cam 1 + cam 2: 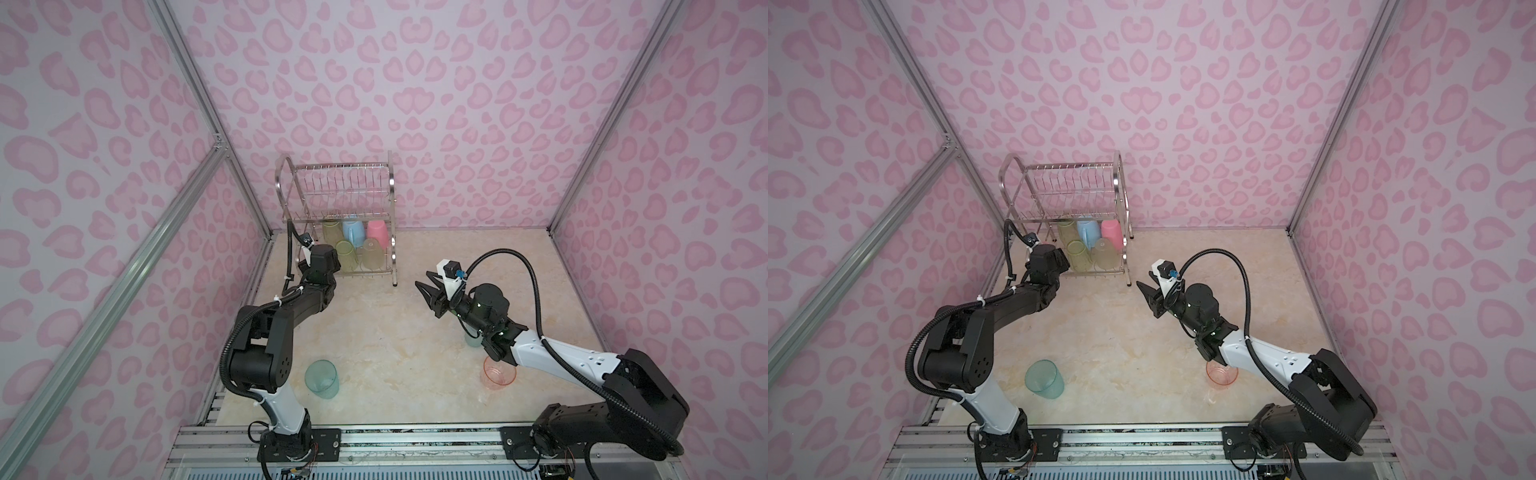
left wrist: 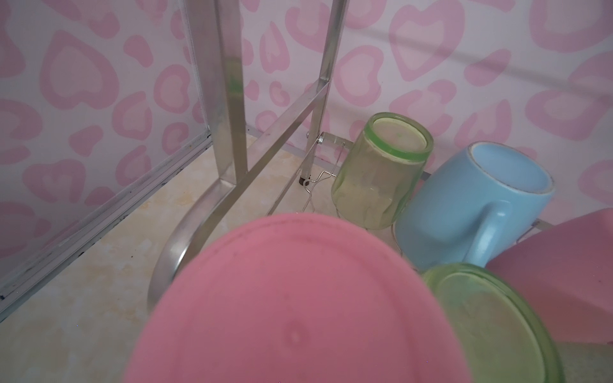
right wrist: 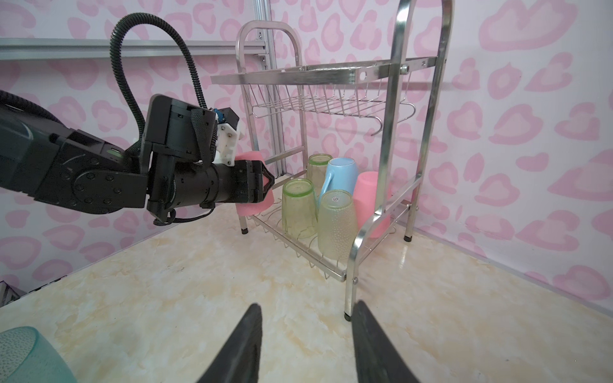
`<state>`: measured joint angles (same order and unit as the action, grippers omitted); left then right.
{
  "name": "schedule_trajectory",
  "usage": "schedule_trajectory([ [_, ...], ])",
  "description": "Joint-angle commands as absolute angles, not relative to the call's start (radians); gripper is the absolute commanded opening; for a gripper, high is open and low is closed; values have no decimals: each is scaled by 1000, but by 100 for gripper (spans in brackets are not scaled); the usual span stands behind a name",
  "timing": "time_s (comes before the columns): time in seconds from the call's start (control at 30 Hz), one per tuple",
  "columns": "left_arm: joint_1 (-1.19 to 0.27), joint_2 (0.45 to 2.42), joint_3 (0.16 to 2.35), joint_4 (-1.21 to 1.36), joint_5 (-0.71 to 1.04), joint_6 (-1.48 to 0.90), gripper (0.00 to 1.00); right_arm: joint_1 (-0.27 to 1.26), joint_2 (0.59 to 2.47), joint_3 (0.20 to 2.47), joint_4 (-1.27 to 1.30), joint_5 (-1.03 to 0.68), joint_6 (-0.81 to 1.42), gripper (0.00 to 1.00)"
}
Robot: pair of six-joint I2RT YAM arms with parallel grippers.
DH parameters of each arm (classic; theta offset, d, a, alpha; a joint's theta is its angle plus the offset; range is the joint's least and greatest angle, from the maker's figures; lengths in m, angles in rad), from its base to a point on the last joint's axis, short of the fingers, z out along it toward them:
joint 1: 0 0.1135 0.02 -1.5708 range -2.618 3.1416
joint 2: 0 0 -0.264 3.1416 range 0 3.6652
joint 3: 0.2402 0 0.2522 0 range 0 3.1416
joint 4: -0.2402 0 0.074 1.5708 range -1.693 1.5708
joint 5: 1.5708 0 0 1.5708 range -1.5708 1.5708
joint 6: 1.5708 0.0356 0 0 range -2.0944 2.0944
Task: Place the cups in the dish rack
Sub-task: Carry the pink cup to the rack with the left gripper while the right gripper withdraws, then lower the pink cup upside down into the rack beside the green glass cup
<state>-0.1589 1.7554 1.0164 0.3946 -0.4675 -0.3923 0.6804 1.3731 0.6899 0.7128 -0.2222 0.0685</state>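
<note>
Cups [image 3: 335, 222] all along dish rack [image 3: 331, 73] bottom

The tall wire dish rack [image 3: 393, 132] is shiny silver metal. The round pink plastic cup [image 2: 298, 298] looks smooth and dull. The light-blue plastic mug with a handle [image 2: 464, 205] is smooth, with a soft shine. The pale green see-through plastic cup [image 3: 336, 225] is bumpy all over, like the teal see-through plastic cup [image 3: 30, 354] near the worktop's front edge. The cream stone-look worktop [image 3: 166, 282] is glossy.
</note>
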Motion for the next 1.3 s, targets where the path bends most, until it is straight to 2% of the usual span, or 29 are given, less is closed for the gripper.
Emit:
schedule_trajectory([
  [0.0, -152, 1782, 1051, 400, -440, -400, 68, 678, 1382, 683, 754, -239, 77, 44],
  [0.37, -140, 1853, 1095, 382, -449, -454, 68, 670, 1387, 679, 758, -235, 78, 44],
  [0.63, -135, 1893, 1124, 376, -481, -483, 74, 667, 1397, 678, 764, -240, 84, 44],
  [1.13, -132, 1974, 1237, 321, -510, -489, 75, 653, 1419, 681, 776, -252, 94, 43],
  [1.27, -133, 1977, 1240, 319, -505, -488, 83, 649, 1424, 684, 778, -260, 97, 44],
])
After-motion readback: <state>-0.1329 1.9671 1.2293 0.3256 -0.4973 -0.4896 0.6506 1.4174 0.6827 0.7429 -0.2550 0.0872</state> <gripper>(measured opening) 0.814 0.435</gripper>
